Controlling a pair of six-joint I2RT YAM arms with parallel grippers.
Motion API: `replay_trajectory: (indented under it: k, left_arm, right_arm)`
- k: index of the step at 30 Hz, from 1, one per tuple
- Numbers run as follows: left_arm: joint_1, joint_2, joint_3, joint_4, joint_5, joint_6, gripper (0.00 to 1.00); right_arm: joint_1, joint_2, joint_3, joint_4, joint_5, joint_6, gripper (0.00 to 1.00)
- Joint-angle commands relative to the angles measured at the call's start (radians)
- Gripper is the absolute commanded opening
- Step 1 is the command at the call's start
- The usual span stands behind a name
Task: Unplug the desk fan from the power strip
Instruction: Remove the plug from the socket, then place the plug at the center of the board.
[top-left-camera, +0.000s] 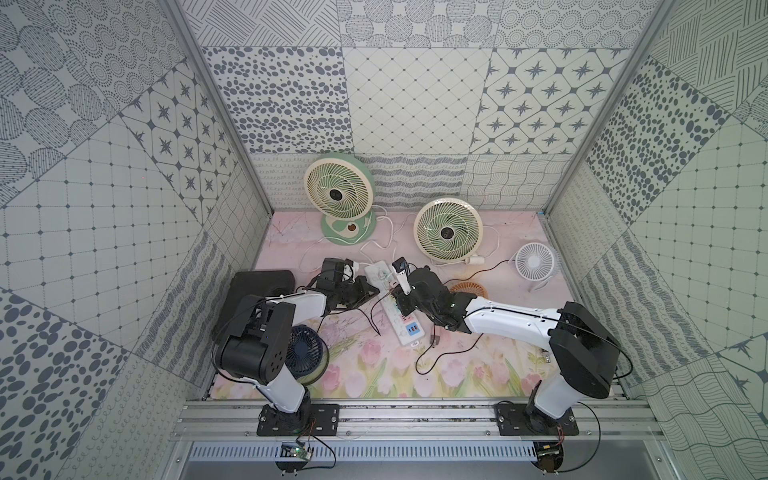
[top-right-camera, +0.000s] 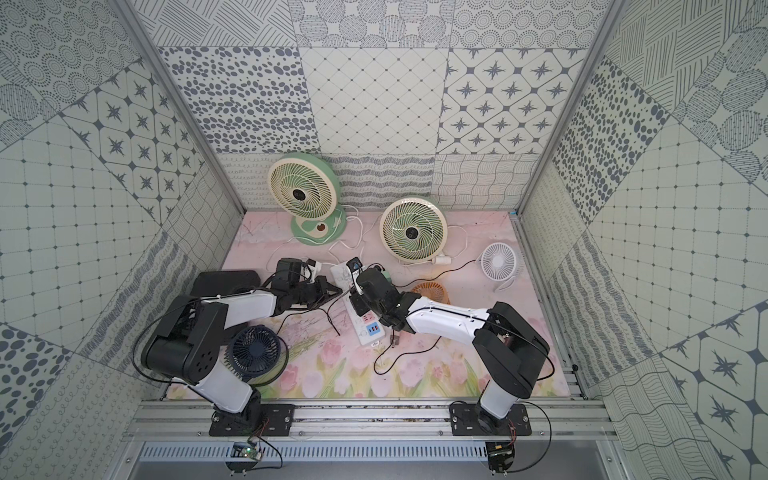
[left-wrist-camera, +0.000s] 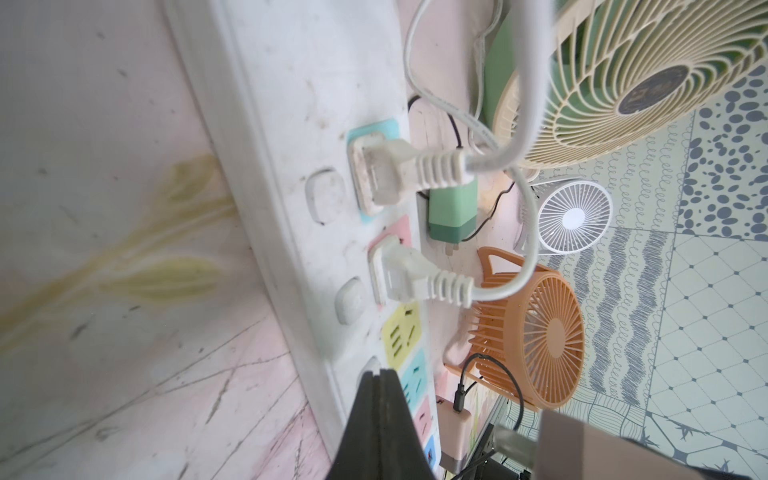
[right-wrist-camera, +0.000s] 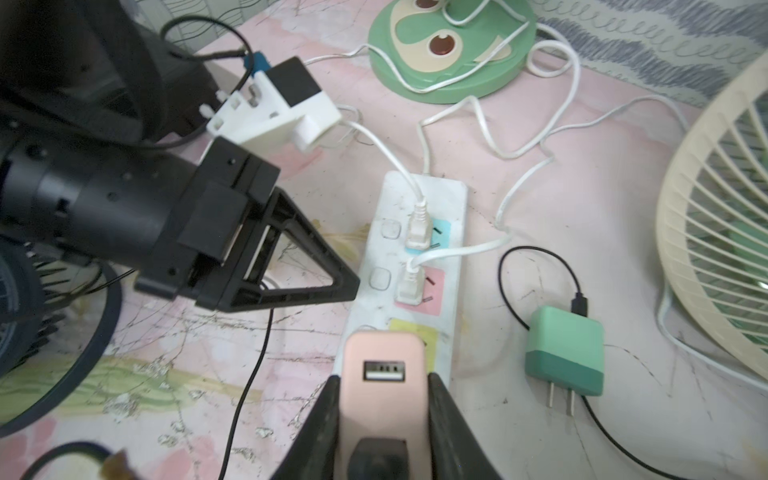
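Pink charger (right-wrist-camera: 382, 374) between right jaws, near strip (right-wrist-camera: 415, 195)

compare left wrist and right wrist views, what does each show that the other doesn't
Only the left wrist view shows the orange fan and the small white fan. Only the right wrist view shows the green fan base and the empty USB port of the pink charger held in the right hand. Both show the power strip, two white plugs in it, and the green charger lying unplugged.
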Motion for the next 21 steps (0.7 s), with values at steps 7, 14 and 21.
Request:
replay_trajectory:
  k: [7, 14, 21]
  left_arm:
    - [0.039, -0.067, -0.043, 0.022, -0.038, 0.014, 0.0]
    - [0.048, -0.068, -0.052, 0.024, -0.052, 0.011, 0.0]
    - [0.051, -0.064, -0.05, 0.024, -0.047, 0.013, 0.0]
  right_arm:
    - [0.065, 0.075, 0.061, -0.067, -0.33, -0.084, 0.2]
    - [0.106, 0.172, 0.121, -0.098, -0.442, -0.091, 0.23]
    - [0.112, 0.222, 0.154, -0.115, -0.446, -0.092, 0.29]
